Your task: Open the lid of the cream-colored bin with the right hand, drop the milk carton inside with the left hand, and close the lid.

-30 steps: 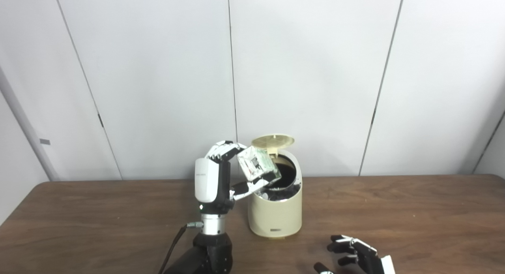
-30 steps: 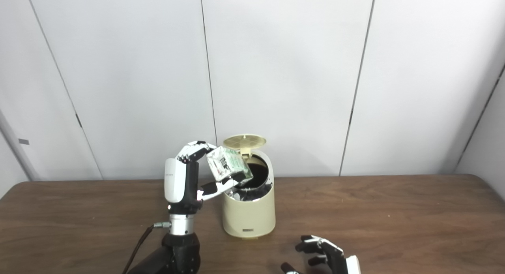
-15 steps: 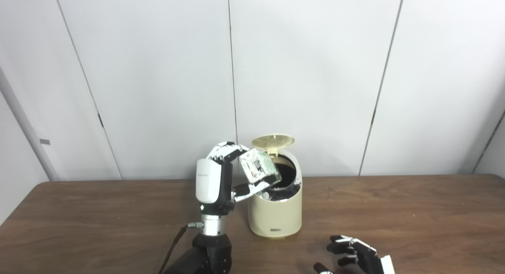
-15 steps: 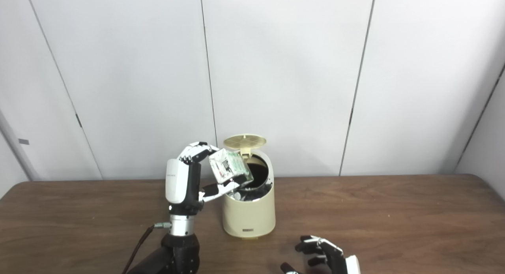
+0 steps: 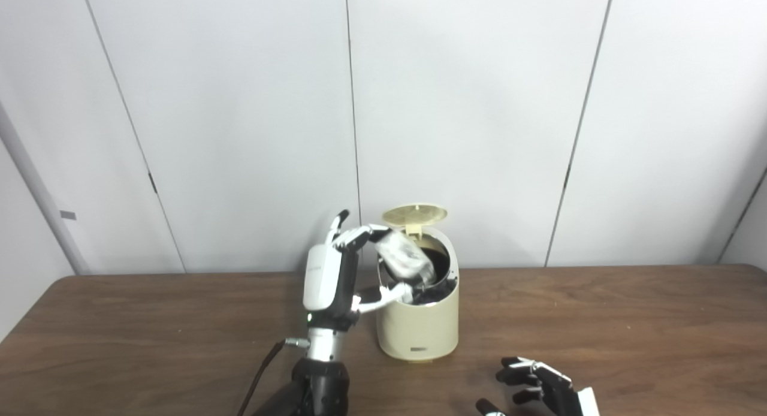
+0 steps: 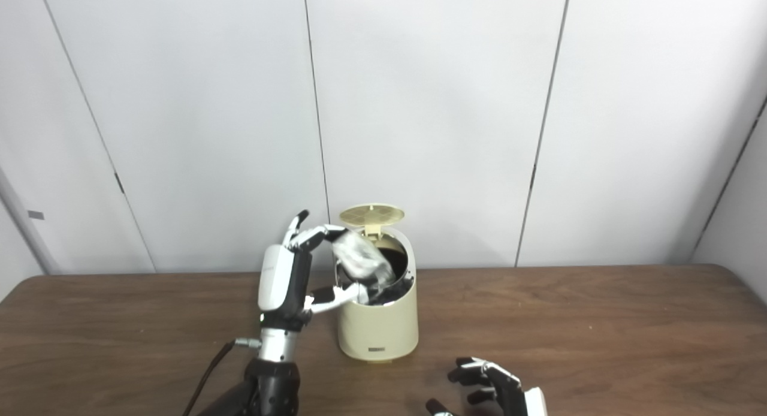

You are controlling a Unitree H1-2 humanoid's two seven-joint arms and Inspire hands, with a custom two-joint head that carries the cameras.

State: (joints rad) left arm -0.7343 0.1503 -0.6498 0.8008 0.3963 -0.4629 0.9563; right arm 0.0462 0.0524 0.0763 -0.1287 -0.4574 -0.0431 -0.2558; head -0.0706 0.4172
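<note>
Showing, left eye view:
Bin: cream-colored bin (image 5: 417, 323) upright on the wooden desk (image 5: 599, 320), lid (image 5: 414, 214) tipped up at the back, dark mouth exposed.
Carton: milk carton (image 5: 404, 260) blurred, tilted at the bin's mouth, lower end inside the rim.
Left robot hand (image 5: 341, 266): raised just left of the bin, fingers (image 5: 359, 235) spread apart above the carton, thumb at the rim below it; contact with the carton impossible to tell.
Right robot hand (image 5: 542, 389): low at the bottom edge near the desk, fingers loosely curled, nothing held.

Right eye view:
Bin: same upright stance, lid up.
Carton: smeared grey-white at the opening, partly below the rim.
Left robot hand: splayed beside the opening.
Right robot hand: empty, well apart from the bin.
</note>
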